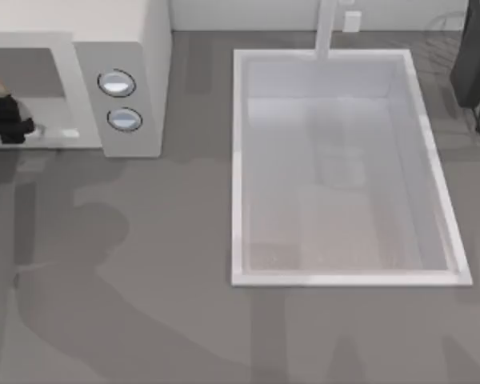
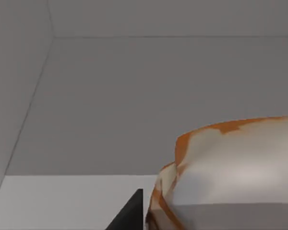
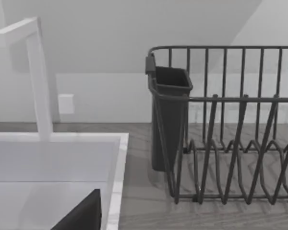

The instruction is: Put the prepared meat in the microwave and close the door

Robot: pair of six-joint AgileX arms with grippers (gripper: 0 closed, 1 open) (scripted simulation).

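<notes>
Half the job looks done: the left gripper [image 1: 2, 120] reaches inside the microwave [image 1: 136, 48] cavity, its fingers pinching the prepared meat [image 2: 235, 177]; letting go and closing the door remain; the right arm is parked beyond the sink [image 1: 336, 280]

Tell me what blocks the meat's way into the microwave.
Nothing visible: the left end effector already has the prepared meat at the microwave cavity opening. The right arm is parked at the top view's right.
</notes>
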